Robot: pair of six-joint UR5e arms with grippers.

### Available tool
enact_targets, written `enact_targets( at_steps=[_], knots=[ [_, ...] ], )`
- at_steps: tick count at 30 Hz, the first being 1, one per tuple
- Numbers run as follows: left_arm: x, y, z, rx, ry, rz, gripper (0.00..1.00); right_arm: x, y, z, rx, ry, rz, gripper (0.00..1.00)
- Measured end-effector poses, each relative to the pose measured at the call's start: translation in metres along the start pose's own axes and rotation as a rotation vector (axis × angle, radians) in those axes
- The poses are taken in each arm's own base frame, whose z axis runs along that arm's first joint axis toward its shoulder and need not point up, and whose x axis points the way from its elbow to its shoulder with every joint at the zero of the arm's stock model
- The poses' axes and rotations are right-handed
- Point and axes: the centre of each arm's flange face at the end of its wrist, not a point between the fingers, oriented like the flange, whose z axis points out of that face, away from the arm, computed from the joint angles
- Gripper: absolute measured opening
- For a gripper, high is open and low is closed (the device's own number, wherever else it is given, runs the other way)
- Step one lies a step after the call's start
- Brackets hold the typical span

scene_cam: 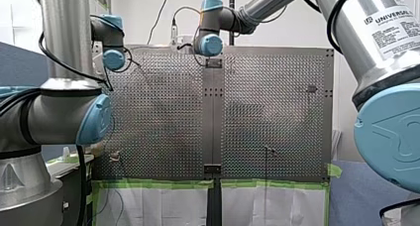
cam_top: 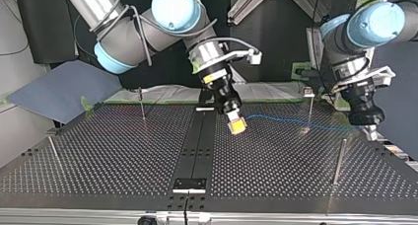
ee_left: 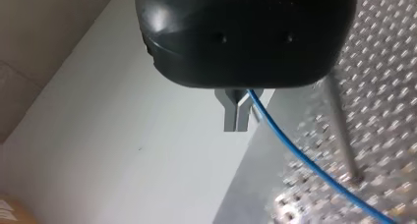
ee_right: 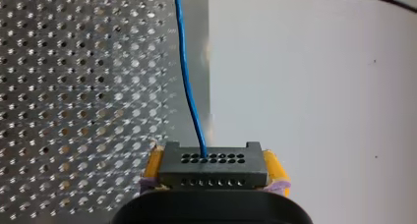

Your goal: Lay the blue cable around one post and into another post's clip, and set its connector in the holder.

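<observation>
Top view: the blue cable (cam_top: 291, 120) runs just above the perforated table (cam_top: 123, 156), from the right gripper (cam_top: 237, 126) to the left gripper (cam_top: 370, 132). Left wrist view: the metal fingers (ee_left: 229, 117) seem pinched on the cable, though the view is blurred. Right wrist view: yellow pads (ee_right: 275, 167) clamp the black connector (ee_right: 212, 166).

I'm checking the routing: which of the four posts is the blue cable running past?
The post with the pale top at the top view's right; the blue cable crosses it. The other three stand apart from it.
</observation>
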Motion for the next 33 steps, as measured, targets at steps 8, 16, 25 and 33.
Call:
enact_targets(
  at_steps=[8, 16, 25, 33],
  knots=[
    [-0.030, 0.003, 0.035, 0.029, -0.062, -0.012, 0.00, 0.008, -0.003, 0.005, 0.021, 0.019, -0.008, 0.00],
    [-0.042, -0.008, 0.063, 0.098, -0.062, -0.030, 0.00, 0.014, 0.000, 0.012, 0.017, 0.037, -0.007, 0.00],
    [-0.042, -0.003, 0.095, 0.107, -0.072, -0.028, 0.00, -0.004, 0.002, 0.023, 0.011, 0.019, -0.010, 0.00],
    [-0.041, 0.003, 0.122, 0.122, -0.073, -0.028, 0.00, -0.022, 0.007, 0.034, 0.003, 0.001, -0.010, 0.00]
  ],
)
